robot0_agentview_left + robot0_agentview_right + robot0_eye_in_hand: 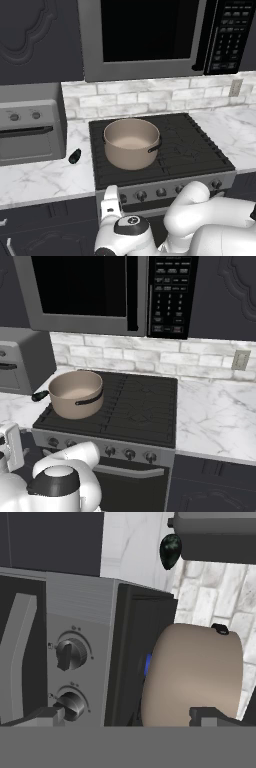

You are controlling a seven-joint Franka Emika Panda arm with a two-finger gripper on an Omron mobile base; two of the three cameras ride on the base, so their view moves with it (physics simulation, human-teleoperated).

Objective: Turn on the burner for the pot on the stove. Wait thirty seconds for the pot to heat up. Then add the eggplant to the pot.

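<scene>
The tan pot (pixel 131 142) stands on the front-left burner of the stove (pixel 200 150), its dark handle pointing right. In the hand view, a small blue glow (pixel 147 664) shows under the pot (pixel 192 677). The glossy black eggplant (pixel 74 156) lies on the marble counter left of the stove, beside the toaster oven. My gripper (pixel 111 194) hovers open in front of the left end of the stove's knob row, holding nothing. In the hand view its fingertips (pixel 47 714) stand wide apart, with two dark knobs (pixel 70 653) just ahead and the eggplant (pixel 170 550) far off.
A grey toaster oven (pixel 30 130) sits on the counter at the left, and a microwave (pixel 145 35) hangs above the stove. The stove's bar handle (pixel 130 471) runs below the knobs. Marble counter (pixel 215 416) stretches to the right, with a wall outlet (pixel 241 360) behind.
</scene>
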